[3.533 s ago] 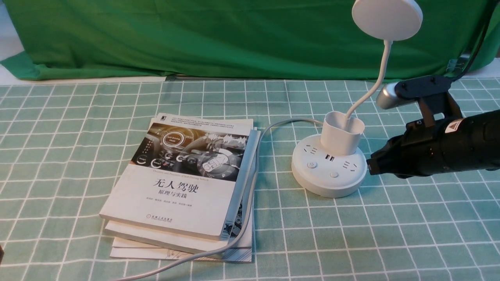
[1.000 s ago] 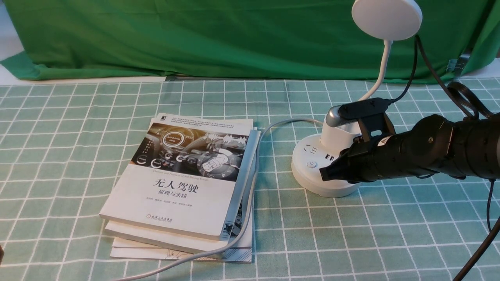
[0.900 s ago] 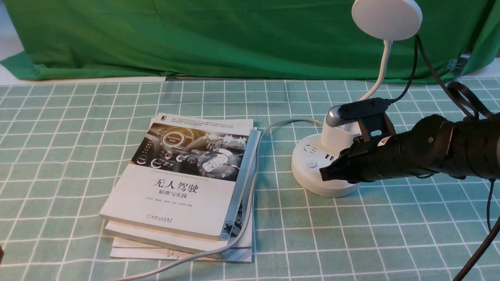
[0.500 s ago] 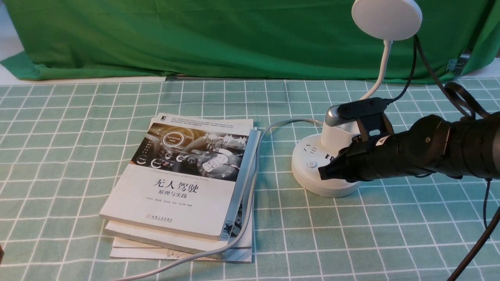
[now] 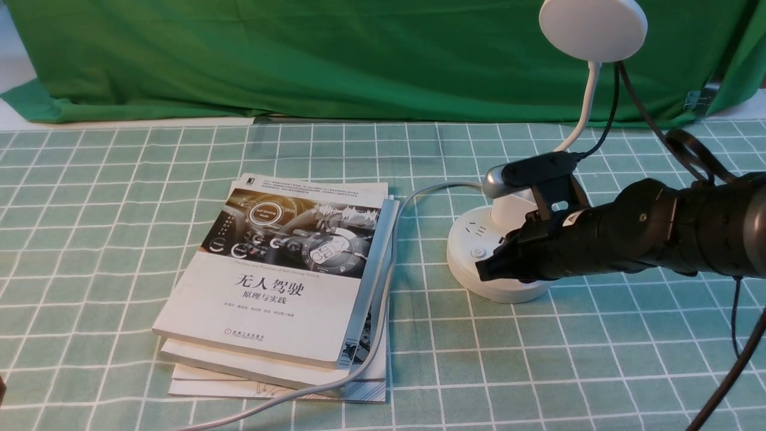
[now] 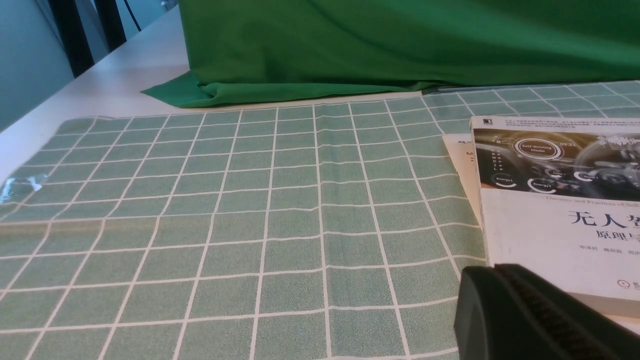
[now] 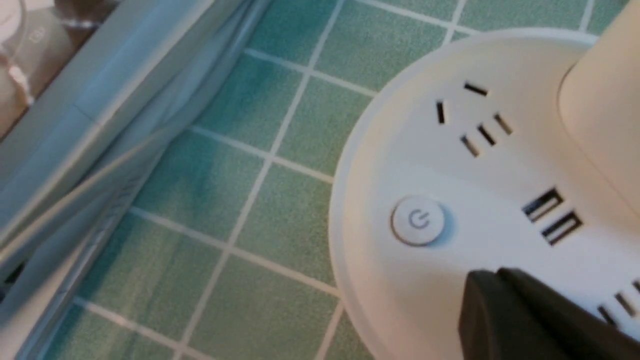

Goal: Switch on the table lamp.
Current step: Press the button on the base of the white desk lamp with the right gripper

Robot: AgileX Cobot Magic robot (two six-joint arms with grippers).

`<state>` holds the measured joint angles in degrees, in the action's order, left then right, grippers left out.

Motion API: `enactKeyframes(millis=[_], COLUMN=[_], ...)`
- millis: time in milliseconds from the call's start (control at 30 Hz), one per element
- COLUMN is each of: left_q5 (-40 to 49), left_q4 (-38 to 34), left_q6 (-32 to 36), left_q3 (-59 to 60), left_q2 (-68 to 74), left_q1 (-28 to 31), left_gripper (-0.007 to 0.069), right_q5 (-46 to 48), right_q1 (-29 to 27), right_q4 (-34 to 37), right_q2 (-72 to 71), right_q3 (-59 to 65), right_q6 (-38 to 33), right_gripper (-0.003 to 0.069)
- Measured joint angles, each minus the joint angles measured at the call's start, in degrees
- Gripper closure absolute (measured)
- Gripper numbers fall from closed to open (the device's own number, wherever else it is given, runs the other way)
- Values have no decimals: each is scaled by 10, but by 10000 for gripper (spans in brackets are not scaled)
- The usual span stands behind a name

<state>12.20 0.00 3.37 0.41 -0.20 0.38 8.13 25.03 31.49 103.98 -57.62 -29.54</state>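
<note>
The white table lamp stands right of centre, its disc head (image 5: 592,29) high on a thin neck above a cup holder and round base (image 5: 473,272). My right gripper (image 5: 488,270) is shut with nothing in it, its tip low over the front of the base and hiding one button. The power button (image 7: 418,220) shows just beyond the right gripper (image 7: 492,281) tip. The lamp head looks unlit. My left gripper (image 6: 492,275) is shut and empty, well above the cloth beside the books; the front view does not show it.
A stack of books (image 5: 281,281) lies left of the lamp, with the lamp's white cord (image 5: 383,311) running along its right edge to the near table edge. A green checked cloth (image 5: 119,239) covers the table and a green backdrop (image 5: 299,54) hangs behind.
My right arm has come in from the right over the lamp base, then edged further left and slightly down, covering the right-hand button. The lamp and books have not moved.
</note>
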Motion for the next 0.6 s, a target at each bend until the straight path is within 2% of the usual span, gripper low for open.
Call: enactKeyframes(millis=[200,600], left_q5=[0,0], left_q4=[0,0], left_q6=[0,0], left_q3=[0,0], left_q2=[0,0], left_q1=[0,0], left_gripper=[603,603], right_q5=[-3,8], right_q1=[-17,-15], right_q4=[-9,-11], right_q2=[-42,-10], right_q3=[2,2], right_q6=[0,0], right_gripper=[629,629])
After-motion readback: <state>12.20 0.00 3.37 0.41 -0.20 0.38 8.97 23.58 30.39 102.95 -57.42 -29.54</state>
